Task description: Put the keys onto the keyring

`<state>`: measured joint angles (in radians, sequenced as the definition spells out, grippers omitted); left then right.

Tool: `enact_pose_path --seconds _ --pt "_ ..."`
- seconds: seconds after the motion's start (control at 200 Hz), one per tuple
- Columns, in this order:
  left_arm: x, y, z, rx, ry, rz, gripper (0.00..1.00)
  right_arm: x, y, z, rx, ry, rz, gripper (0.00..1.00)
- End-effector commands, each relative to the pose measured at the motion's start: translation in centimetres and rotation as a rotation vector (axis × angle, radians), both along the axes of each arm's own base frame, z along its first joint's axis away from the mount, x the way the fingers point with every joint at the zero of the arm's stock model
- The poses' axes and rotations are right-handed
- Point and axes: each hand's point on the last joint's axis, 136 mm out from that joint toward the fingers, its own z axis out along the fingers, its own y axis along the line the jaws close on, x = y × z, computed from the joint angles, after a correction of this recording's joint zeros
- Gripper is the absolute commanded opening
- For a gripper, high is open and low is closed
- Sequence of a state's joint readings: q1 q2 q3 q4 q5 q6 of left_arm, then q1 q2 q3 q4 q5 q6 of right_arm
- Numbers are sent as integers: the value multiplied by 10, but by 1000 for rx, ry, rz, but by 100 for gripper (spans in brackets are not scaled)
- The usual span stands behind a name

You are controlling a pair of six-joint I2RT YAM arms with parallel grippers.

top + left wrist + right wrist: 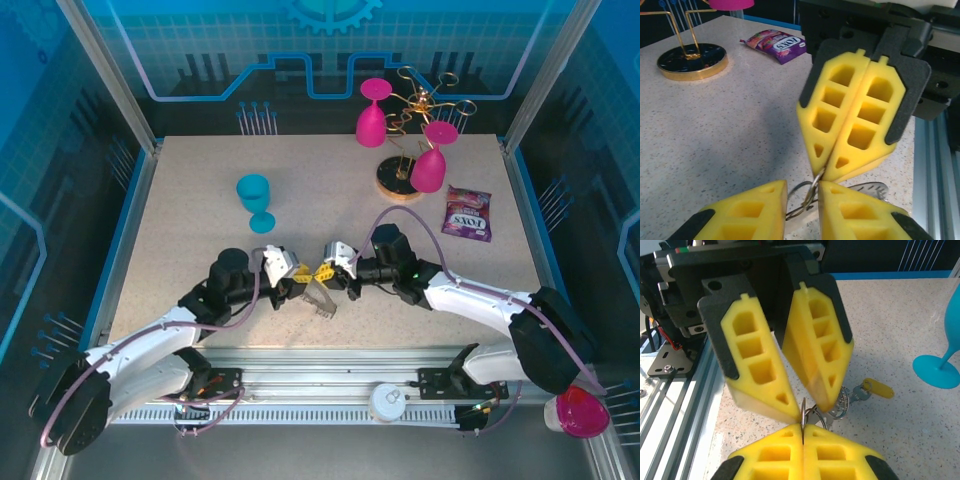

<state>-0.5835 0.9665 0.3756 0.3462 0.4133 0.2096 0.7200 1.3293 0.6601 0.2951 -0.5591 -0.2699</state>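
Right end effector [802, 426] pinching keyring [810, 192], left end effector [802, 189] narrow around it, grip unclear, counter [200, 220] near edge close, open beyond.

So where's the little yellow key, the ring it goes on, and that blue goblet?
yellow key [879, 389], right wrist view, on its plastic head.
keyring [803, 410], right wrist view, on its thin wire edge.
blue goblet [254, 190], top external view, on its bowl.

Yellow-headed key [877, 388] flat on table, near upright keyring [809, 196]
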Motion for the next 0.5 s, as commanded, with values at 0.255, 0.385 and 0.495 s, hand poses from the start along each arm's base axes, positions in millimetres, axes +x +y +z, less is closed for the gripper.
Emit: enact_pose_path --seconds 0.255,0.385,0.495 --pt "-3 -10 18 -21 -46 -71 0 12 8 16 1 -39 -39 0" --pt "1 -2 22 -9 -54 -16 0 24 -12 5 -80 -66 -147 30" --pt "-2 2 27 -10 -22 1 0 19 -26 2 -111 -84 -152 37"
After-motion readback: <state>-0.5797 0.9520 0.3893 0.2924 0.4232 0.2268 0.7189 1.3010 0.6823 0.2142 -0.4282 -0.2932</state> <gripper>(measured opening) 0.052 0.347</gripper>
